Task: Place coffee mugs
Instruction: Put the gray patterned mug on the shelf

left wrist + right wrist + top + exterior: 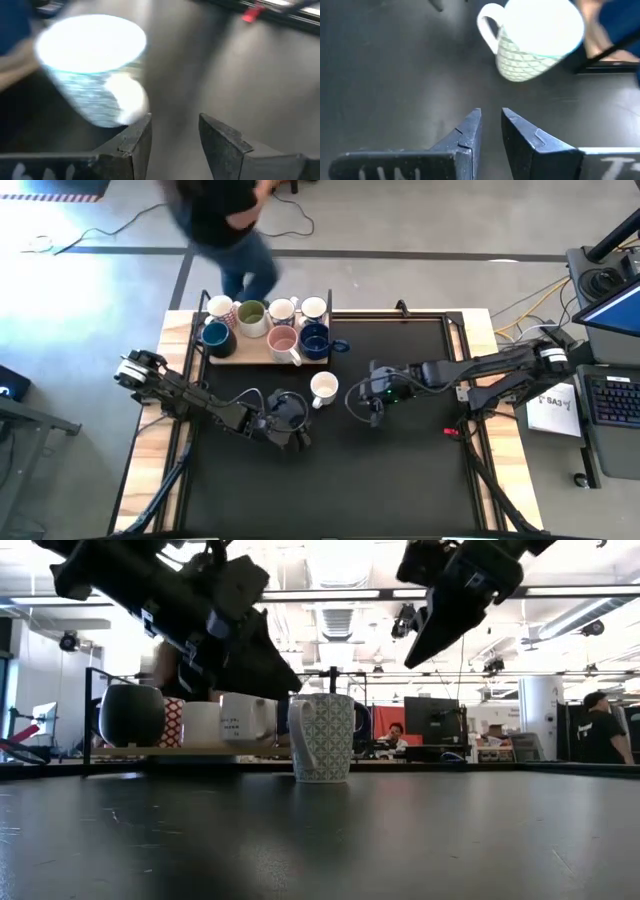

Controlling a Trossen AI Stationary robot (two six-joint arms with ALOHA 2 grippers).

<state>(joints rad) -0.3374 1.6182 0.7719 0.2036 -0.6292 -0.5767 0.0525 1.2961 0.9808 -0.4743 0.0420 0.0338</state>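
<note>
A white mug with a green lattice print (pixel 323 388) stands upright on its base on the black mat, alone, between my two grippers; it also shows in the low view (pixel 322 737). My left gripper (pixel 295 430) hovers just near-left of it, open and empty (pixel 175 120), with the mug (pixel 92 65) ahead. My right gripper (pixel 372 402) hovers to its right, fingers a little apart and empty (pixel 491 114), facing the mug (pixel 535 40), whose handle (pixel 487 27) shows. Several other mugs stand on a wooden board (pixel 250 358) at the far side: two dark blue, one pink, one olive-green inside, the rest white.
A person (pixel 225 225) stands at the table's far edge behind the board. A small red thing (pixel 450 431) lies on the mat to the right. A laptop (pixel 615 395) and cables lie off the table's right side. Bare black mat (pixel 380 490) lies toward the near edge.
</note>
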